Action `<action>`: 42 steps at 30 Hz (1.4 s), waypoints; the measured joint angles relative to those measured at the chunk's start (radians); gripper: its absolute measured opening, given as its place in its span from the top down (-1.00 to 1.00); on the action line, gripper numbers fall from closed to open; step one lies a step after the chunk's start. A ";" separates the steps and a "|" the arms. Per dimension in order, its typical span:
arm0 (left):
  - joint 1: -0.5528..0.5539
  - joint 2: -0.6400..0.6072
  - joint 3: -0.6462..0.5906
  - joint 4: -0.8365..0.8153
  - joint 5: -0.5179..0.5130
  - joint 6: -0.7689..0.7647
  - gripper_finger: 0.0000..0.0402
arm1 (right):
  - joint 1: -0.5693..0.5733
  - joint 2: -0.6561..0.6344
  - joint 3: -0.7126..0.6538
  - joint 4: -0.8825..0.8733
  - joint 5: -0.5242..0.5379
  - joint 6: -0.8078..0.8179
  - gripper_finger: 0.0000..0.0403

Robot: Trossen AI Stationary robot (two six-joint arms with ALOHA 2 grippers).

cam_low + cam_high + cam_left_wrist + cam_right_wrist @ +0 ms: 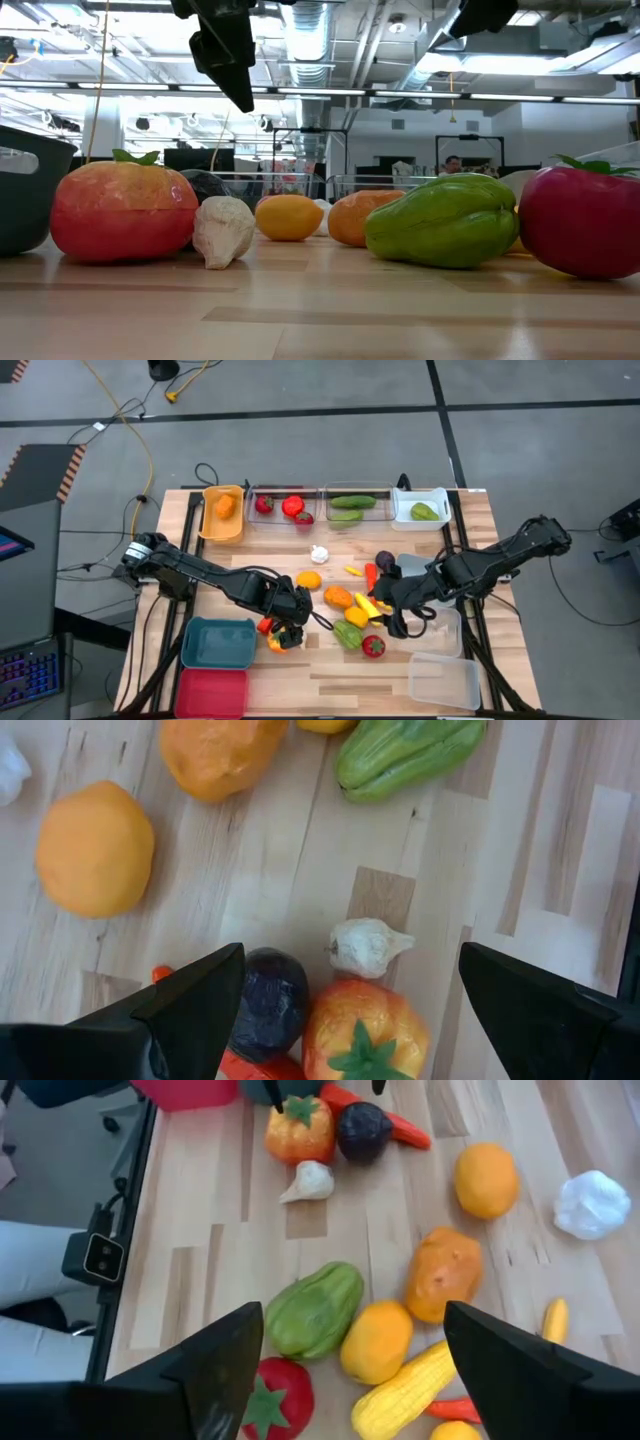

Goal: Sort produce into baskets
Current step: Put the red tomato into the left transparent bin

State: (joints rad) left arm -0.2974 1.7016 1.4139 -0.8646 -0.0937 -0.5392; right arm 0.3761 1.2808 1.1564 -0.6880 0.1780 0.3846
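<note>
Picking is in hand: the left gripper, jaws wide, hovers over the orange-red tomato; next it must descend and close. The right gripper, jaws wide and empty, hangs over the corn.

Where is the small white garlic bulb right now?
The garlic lies on the table beneath the open left gripper, beside the orange-red tomato and dark purple piece.

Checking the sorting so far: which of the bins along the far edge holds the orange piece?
The orange-yellow bin, leftmost in that row; the others hold red or green produce.
</note>
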 joint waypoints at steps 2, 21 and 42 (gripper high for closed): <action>0.000 0.000 0.000 0.000 0.000 0.000 -0.77 | -0.006 0.000 0.000 0.000 0.000 0.000 -0.67; 0.000 0.000 0.000 0.003 -0.026 0.020 -0.77 | -0.016 0.007 -0.001 0.032 -0.102 0.104 -0.68; 0.001 0.000 0.000 0.010 -0.064 -0.049 -0.77 | 0.196 0.352 0.010 0.011 -0.101 0.078 -0.68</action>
State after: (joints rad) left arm -0.2966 1.7015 1.4139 -0.8544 -0.1578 -0.5881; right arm 0.5716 1.6327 1.1667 -0.6768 0.0772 0.4630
